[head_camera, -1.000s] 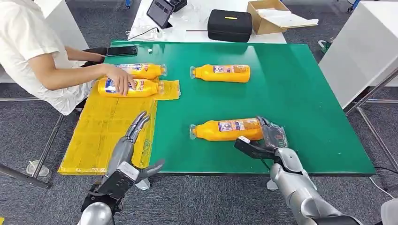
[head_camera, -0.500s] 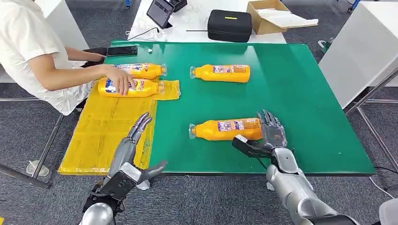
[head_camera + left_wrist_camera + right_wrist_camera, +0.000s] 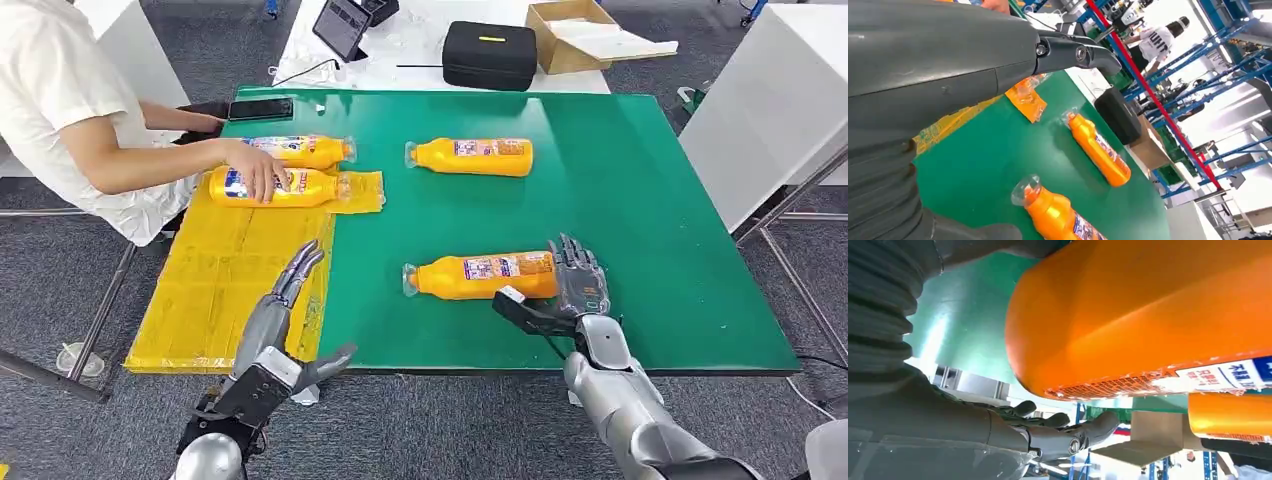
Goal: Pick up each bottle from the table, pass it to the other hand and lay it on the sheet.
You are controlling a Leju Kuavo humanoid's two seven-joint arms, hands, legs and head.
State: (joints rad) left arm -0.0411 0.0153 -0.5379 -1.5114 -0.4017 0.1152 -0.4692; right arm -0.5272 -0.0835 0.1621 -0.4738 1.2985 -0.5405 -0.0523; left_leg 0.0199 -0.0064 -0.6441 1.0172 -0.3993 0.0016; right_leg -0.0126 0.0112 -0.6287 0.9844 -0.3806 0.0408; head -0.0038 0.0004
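Right hand: the right hand (image 3: pixel 570 290) sits at the base end of the near bottle (image 3: pixel 480 276), fingers spread and pointing forward beside the base, thumb stretched along the table in front of it. It is wide apart, around the base but not closed on it; whether it touches the bottle I cannot tell.
Right wrist view: the orange base of the near bottle (image 3: pixel 1148 315) fills much of the picture, close to the fingers (image 3: pixel 1073 432).
Left hand: the left hand (image 3: pixel 285 320) hovers over the near edge of the sheet (image 3: pixel 225 290), fingers straight and pointing forward, thumb out to the side, holding nothing.
Near bottle: lying on its side on the green table (image 3: pixel 640 200), cap pointing toward the sheet, well apart from it.
Far bottle: a second orange bottle (image 3: pixel 470 156) lies on its side further back on the table, cap toward the sheet.
Sheet: a yellow sheet on the left side of the table, hanging past the table's edge.
Bottles on sheet: two bottles (image 3: pixel 290 170) lie side by side at the far end of the sheet.
Person: a person in a white shirt (image 3: pixel 60 110) sits at the left; one hand (image 3: pixel 258 170) rests on the nearer of those two bottles.
Behind the table: a black case (image 3: pixel 490 55), a cardboard box (image 3: pixel 580 35) and a tablet (image 3: pixel 342 25) on a white surface.
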